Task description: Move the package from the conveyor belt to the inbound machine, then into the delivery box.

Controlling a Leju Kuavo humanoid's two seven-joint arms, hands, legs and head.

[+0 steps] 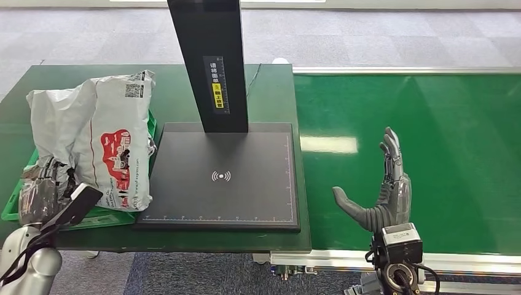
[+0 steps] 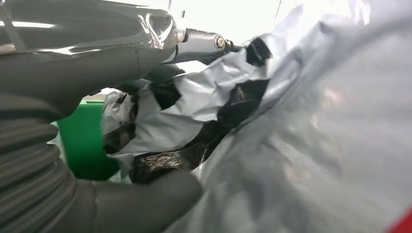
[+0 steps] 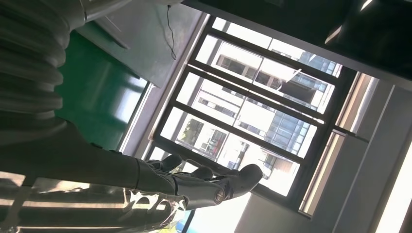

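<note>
The package (image 1: 98, 138), a crumpled white poly mailer with red print, stands at the left of the frame inside the green delivery box (image 1: 18, 206), leaning against its right side. The left hand (image 1: 40, 190), at the lower left, releases the bag's lower left corner; in the left wrist view its fingers (image 2: 145, 204) still touch the crinkled plastic. Just right of the box lies the black inbound machine (image 1: 224, 178) with its upright post. Further right, the right hand (image 1: 381, 190) hovers over the green conveyor belt (image 1: 454, 123), fingers spread, holding nothing.
</note>
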